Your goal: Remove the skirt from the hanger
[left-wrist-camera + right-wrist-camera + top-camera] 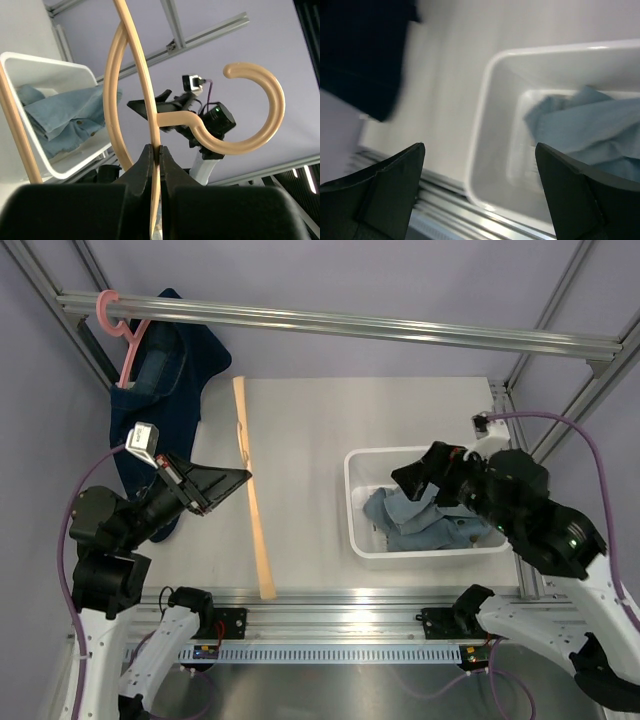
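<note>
- Top external view: we see the left pincer (242, 478) clamped on a beige hanger (256, 525), which shows from above as a thin strip running from the back of the worktop (310, 420) towards its near edge.
- Left wrist view confirms the grip: the two black fingers (144, 167) are pressed together on the hanger's frame just below the neck, and its hook curls out to the right. The hanger carries no garment.
- Whether the hanger touches the worktop we cannot tell.
- The light-blue denim skirt (420, 525) lies crumpled inside a white bin (352, 510) on the right side of the worktop, well apart from the hanger.
- The right pincer (412, 475) hovers over the bin's back left corner. In the right wrist view its fingers (385, 175) stand wide apart with nothing between them, the bin's rim and the skirt below.
- At the back left, a dark blue garment (160, 375) hangs from a pink hanger (125, 335) hooked over the metal rail (350, 325).
</note>
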You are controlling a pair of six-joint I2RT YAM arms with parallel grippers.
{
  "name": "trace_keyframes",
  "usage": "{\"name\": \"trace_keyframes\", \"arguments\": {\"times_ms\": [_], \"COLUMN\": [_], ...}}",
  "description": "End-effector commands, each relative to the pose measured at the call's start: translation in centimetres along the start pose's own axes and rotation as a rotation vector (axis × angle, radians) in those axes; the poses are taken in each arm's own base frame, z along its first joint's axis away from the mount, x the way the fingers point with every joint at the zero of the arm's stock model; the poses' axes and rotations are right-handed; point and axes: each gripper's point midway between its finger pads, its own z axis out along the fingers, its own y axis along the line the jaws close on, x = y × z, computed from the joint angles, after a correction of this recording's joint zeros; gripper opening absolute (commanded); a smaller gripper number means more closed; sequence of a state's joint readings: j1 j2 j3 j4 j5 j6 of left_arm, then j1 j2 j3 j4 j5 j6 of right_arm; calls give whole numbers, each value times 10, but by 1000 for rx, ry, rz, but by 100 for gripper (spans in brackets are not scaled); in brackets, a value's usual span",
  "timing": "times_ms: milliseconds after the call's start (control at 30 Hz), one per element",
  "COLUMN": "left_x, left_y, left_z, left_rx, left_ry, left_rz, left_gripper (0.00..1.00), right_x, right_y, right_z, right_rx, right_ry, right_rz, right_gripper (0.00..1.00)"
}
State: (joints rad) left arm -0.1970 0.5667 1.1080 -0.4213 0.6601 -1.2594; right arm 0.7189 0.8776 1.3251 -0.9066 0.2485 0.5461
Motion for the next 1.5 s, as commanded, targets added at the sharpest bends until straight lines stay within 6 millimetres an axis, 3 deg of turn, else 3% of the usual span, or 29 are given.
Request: {"name": "trace_keyframes", "arguments": {"times_ms": [0, 33, 67, 100, 133, 200, 233, 400, 533, 700, 967, 1233, 1333, 1467], "left_x": [0, 0, -1, -1, -1, -3, -4, -7, -8, -10, -10, -8, -9, -10], "left_y": [-28, -29, -29, -35, -30, -28, -29, -29, -25, -22, -26, -33, -35, -39], "left_z": [0, 1, 3, 3, 6, 10, 10, 11, 10, 11, 11, 7, 8, 8], "left_rx": [157, 169, 180, 218, 213, 209, 210, 213, 195, 179, 191, 207, 212, 218], "left_ry": [19, 23, 27, 30, 38, 40, 38, 23, 8, -3, 2, 8, 8, 8], "left_rz": [44, 13, -3, 3, -32, -39, -43, -72, -86, -96, -101, -103, -102, -99], "left_gripper": [0, 0, 0, 0, 0, 0, 0, 0, 0, 0, 0, 0, 0, 0], "right_x": [-43, -45, -41, -34, -28, -20, -12, -2, -2, 6, 6, 16, 20, 25], "right_y": [83, 115, 128, 141, 162, 182, 198, 248, 271, 289, 299, 316, 320, 321], "right_z": [-66, -81, -83, -69, -76, -63, -70, -59, -56, -55, -62, -53, -53, -55], "right_rx": [-487, -672, -729, -756, -850, -861, -908, -975, -999, -1033, -1072, -1092, -1097, -1098], "right_ry": [-121, -90, -34, 39, 77, 93, 124, 121, 87, 105, 107, 130, 139, 141], "right_rz": [183, 173, 205, 205, 182, 154, 132, 93, 76, 66, 64, 56, 54, 54], "right_gripper": [99, 99, 98, 94, 93, 91, 90, 81, 77, 64, 63, 58, 49, 45]}}
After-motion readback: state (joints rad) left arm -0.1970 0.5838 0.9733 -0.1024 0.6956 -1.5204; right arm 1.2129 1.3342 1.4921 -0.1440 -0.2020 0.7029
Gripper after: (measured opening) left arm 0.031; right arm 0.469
